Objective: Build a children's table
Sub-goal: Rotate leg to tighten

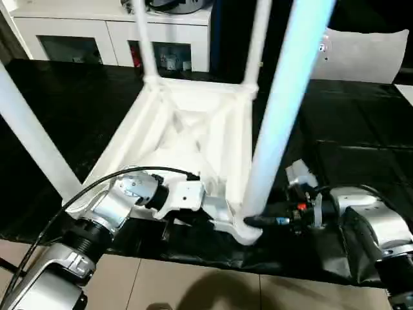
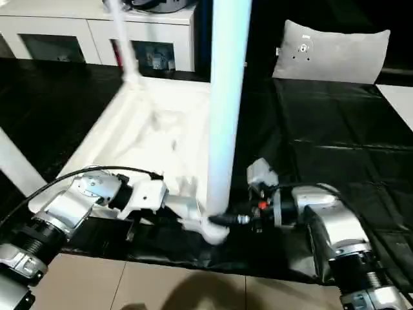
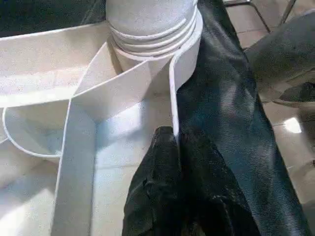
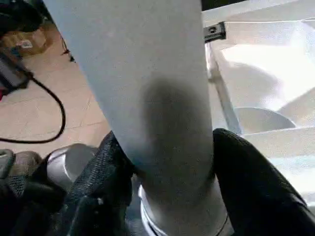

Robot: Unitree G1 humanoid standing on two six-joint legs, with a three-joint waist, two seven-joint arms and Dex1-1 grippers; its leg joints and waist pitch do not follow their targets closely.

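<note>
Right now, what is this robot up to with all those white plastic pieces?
It is putting together a small white children's table, which lies upside down on a black surface with its legs pointing up. The right tool has its black fingers on either side of the nearest leg, low down where it enters the corner socket. The left tool is pinched shut on the thin rim of the tabletop beside that corner, steadying it.

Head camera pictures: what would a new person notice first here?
The white children's table lies upside down on the black surface, legs pointing up. The near leg rises large in front; the right gripper holds its base, one finger each side. The left gripper pinches the top's thin edge wall beside that corner.
</note>
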